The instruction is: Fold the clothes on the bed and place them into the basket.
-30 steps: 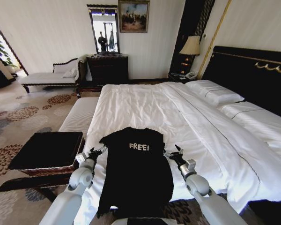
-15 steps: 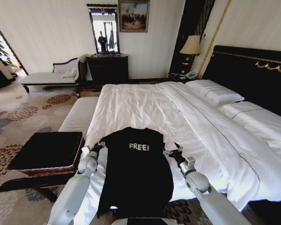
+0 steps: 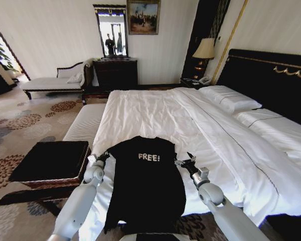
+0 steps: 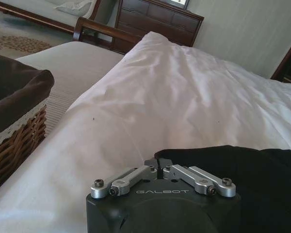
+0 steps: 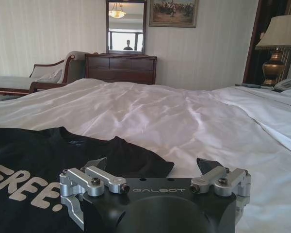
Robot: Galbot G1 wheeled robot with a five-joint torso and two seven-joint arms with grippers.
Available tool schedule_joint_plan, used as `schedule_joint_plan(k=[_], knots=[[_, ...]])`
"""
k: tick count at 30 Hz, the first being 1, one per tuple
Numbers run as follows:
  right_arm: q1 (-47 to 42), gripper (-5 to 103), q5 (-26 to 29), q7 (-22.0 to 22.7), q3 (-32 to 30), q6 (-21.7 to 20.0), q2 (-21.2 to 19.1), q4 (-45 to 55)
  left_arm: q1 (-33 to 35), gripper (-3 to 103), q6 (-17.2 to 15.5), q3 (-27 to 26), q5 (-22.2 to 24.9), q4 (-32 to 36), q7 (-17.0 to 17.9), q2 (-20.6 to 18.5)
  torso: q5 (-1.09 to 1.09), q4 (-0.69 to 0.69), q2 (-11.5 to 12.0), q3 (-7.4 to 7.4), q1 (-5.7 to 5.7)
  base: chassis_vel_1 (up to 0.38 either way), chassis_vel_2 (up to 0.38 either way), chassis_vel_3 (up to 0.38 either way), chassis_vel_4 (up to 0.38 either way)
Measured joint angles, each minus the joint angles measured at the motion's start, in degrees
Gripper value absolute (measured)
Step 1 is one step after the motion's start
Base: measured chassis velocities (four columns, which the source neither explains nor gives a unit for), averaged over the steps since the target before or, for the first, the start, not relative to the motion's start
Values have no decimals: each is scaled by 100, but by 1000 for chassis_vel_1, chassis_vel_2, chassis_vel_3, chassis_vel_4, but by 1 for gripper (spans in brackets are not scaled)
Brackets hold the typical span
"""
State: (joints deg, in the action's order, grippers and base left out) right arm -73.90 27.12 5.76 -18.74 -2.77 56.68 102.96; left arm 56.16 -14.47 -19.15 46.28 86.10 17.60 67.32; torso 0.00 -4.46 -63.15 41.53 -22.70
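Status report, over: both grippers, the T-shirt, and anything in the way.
Left gripper shut on the T-shirt at its left sleeve. Right gripper open at the right sleeve. T-shirt flat, unfolded on bed. Basket beside bed; nothing in the way.

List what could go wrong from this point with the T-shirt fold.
1. The left claw is shut on the left sleeve edge of the T-shirt, while the right claw stands open at the other sleeve; an uneven lift could skew the fold.
2. The shirt's hem hangs over the edge of the bed, so it may slide off.
3. The pinch might catch the white duvet too.
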Motion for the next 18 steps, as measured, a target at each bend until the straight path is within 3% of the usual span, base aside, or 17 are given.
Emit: schedule_joint_plan(k=[5,10,15,18], knots=[[43,100,6,5,-4,0,-11,11,71,0,-305,117,-69,401,86,-248,0,2,0,0,0,0,0,0,0],[74,100,22,4,0,0,-31,11,13,0,-634,524,172,964,202,-529,0,0,0,0,0,0,0,0,0],[84,100,23,2,-9,6,-27,34,-244,0,-727,1388,86,1294,214,-923,0,1,0,0,0,0,0,0,0],[59,100,24,-6,-54,28,-22,43,-616,0,-859,1943,266,1422,373,-1072,-1,1,0,0,1,0,0,0,0]])
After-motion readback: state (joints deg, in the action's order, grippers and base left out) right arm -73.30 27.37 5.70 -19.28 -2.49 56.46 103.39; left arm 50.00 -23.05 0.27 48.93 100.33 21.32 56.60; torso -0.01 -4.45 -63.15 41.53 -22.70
